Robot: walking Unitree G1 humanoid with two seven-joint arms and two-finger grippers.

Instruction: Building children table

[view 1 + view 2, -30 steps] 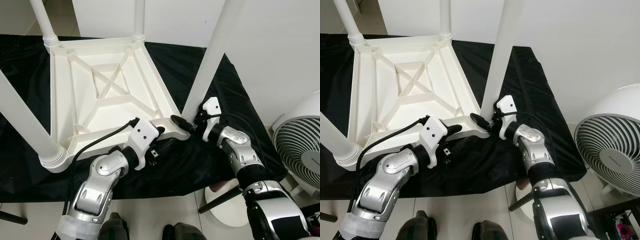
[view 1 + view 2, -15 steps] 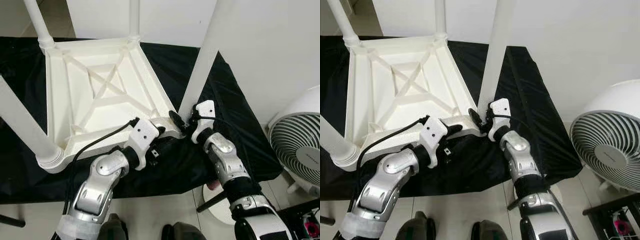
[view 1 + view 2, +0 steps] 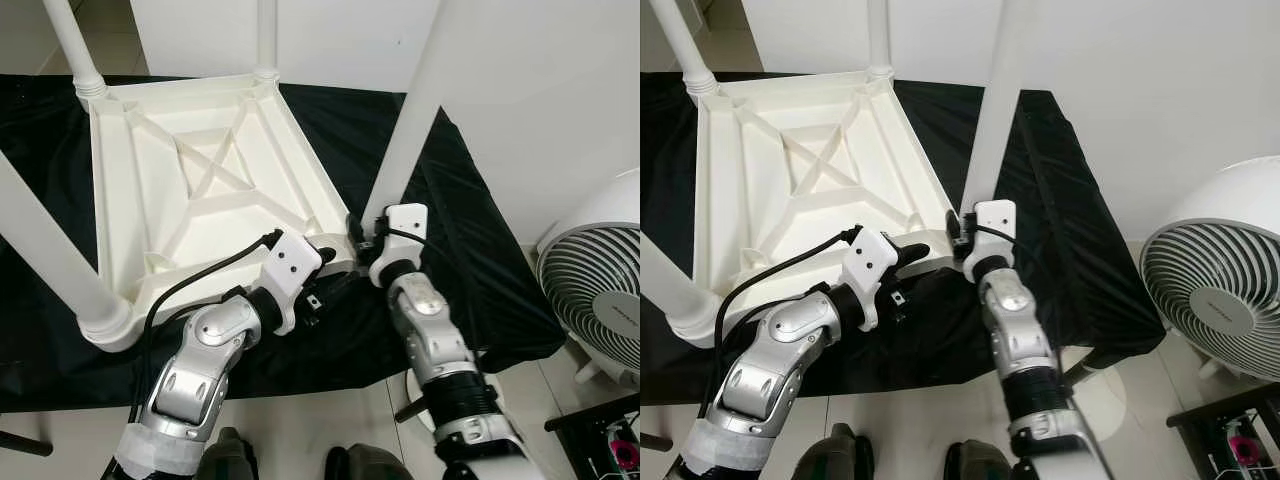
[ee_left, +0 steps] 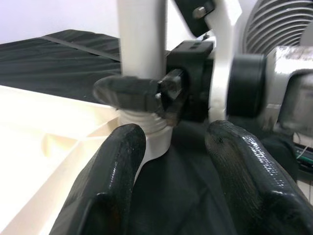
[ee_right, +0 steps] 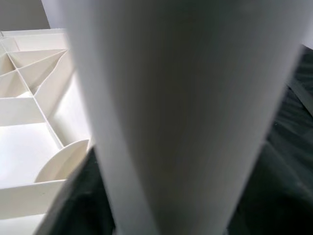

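The white children's table (image 3: 200, 180) lies upside down on a black cloth (image 3: 460, 250), its ribbed underside facing up. Legs stand at four corners: one at 11 o'clock (image 3: 68, 45), one at 12 o'clock (image 3: 265, 35), a thick one at 9 o'clock (image 3: 50, 260), and the near-right leg (image 3: 415, 110) rising from the corner just right of the middle of the frame.

The right gripper (image 3: 357, 238) is at the base of the near-right leg. In the left wrist view its black fingers (image 4: 132, 93) sit against the leg just above the ribbed collar (image 4: 146, 122); the jaws appear closed on the leg. The right wrist view is taken up close against the same leg (image 5: 186, 107), with the table's ribbing beside it.

The left gripper (image 3: 325, 290) lies just beside the same corner, toward 7 o'clock of it, above the black cloth. Its two fingers (image 4: 254, 176) are spread apart with nothing between them; the jaws are open.

A white fan (image 3: 595, 290) stands on the floor at 3 o'clock.
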